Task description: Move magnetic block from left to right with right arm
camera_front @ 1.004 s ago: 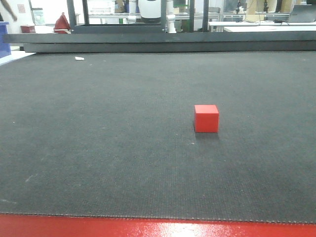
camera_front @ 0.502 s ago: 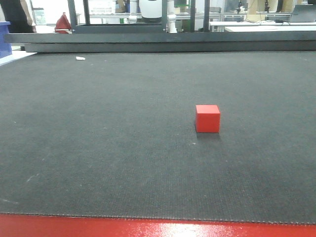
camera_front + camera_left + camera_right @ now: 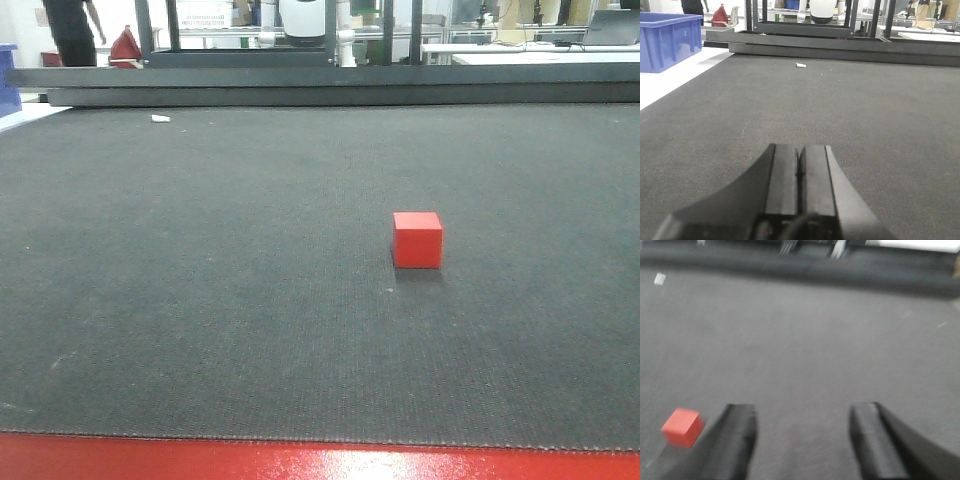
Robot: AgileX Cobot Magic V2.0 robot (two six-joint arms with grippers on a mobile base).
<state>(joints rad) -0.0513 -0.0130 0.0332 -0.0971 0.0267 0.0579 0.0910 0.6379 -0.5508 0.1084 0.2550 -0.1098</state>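
A dark grey mat (image 3: 200, 300) covers the whole table, with a red strip along its near edge. A blue crate (image 3: 665, 40) sits off the mat at the far left.

The right gripper (image 3: 803, 412) hangs over the mat with its jaws spread wide and nothing between them. The left gripper (image 3: 800, 150) is held well above the table with its fingers pressed together, empty.

The red block (image 3: 417, 240) stands alone on the mat, a little right of centre and at mid depth. From the right wrist it lies just left of the left finger, outside the jaws.

It looks stiff, light and not fragile. Its matte faces should grip well, so pinch two opposite flat sides, squarely rather than across the corners.

A small white scrap (image 3: 160, 118) lies far left.
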